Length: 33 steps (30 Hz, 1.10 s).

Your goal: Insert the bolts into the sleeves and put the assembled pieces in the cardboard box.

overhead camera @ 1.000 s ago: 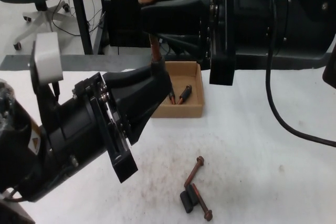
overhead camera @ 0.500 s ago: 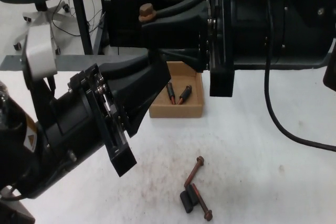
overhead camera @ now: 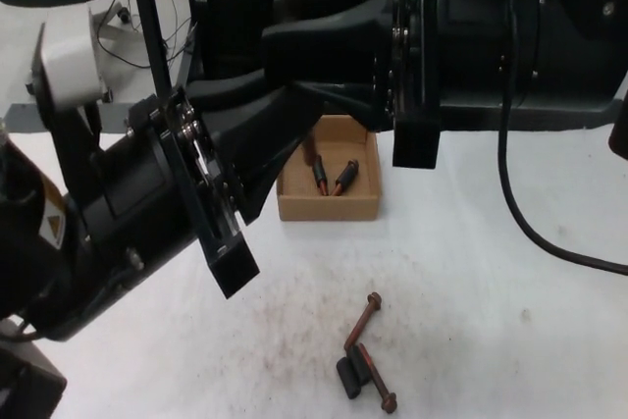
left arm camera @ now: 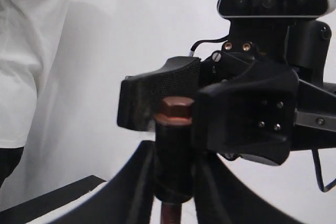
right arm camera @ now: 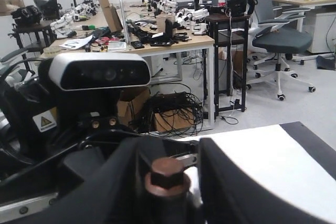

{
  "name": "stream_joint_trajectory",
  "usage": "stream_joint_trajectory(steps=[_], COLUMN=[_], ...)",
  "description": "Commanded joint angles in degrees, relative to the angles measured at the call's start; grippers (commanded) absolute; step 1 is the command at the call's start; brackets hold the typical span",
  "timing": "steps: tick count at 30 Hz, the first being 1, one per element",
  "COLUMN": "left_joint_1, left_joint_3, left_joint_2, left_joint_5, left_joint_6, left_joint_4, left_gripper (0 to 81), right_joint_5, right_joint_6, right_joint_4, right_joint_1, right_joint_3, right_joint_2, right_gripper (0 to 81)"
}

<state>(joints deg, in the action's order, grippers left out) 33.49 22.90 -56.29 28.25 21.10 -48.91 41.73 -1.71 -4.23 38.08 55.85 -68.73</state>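
change: a second ago the bolt showed a long bare shank between the two grippers, with its head high over the box. The grippers have since drawn together and the shank has gone down into the sleeve. The head now sits on the sleeve's top, and the bolt's end shows beneath. Box contents and loose parts are unmoved.

left gripper: raised off the bench by the box's left wall as the high view has it, angled upward. It is clamped on the upright sleeve.

right gripper: level, above the left gripper, reaching in from the box's right and set about the bolt head. Whether it grips cannot be told.

box: two assembled pieces lie inside.

bench: two loose bolts and two loose sleeves lie clustered, nearer the camera than the box and well apart from it.
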Motion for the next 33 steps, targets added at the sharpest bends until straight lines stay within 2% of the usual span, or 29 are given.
stream_joint_trajectory(steps=[1, 7, 12, 24, 30, 32, 33], left_joint_1=[-0.5, -2.5, -2.6, -2.6, -2.6, -2.6, -2.6], left_joint_3=[1.3, 1.3, 1.3, 1.3, 1.3, 1.3, 1.6], left_joint_2=[0.7, 0.7, 0.7, 0.6, 0.6, 0.5, 0.5], left_joint_5=[-0.8, 0.1, 2.8, 2.2, 1.2, -2.0, -4.1], left_joint_6=[-0.1, -0.1, -0.1, -6.3, -7.2, -7.2, -7.2], left_joint_4=[-3.2, 0.9, 8.8, 18.4, 18.7, 18.7, 18.7], left_gripper=[0.2, 0.2, 0.2, 0.2, 0.2, 0.2, 0.2], right_joint_5=[0.2, 0.2, 0.2, 0.0, -3.6, -7.0, -8.1], right_joint_6=[0.5, 0.5, 0.5, 0.5, 0.5, 0.1, 0.1], right_joint_4=[1.9, 1.9, 1.9, 1.6, -2.5, -2.8, -2.7], right_joint_1=[0.0, 0.0, 0.0, 0.0, -2.1, -3.0, -3.7], right_joint_3=[-0.3, -0.3, -0.3, -0.3, -0.3, -0.3, -0.3], right_joint_2=[-0.1, -0.1, -0.1, -0.1, -0.1, -0.1, -0.1], right_gripper=[36.9, 36.9, 36.9, 36.9, 36.8, 32.6, 26.6])
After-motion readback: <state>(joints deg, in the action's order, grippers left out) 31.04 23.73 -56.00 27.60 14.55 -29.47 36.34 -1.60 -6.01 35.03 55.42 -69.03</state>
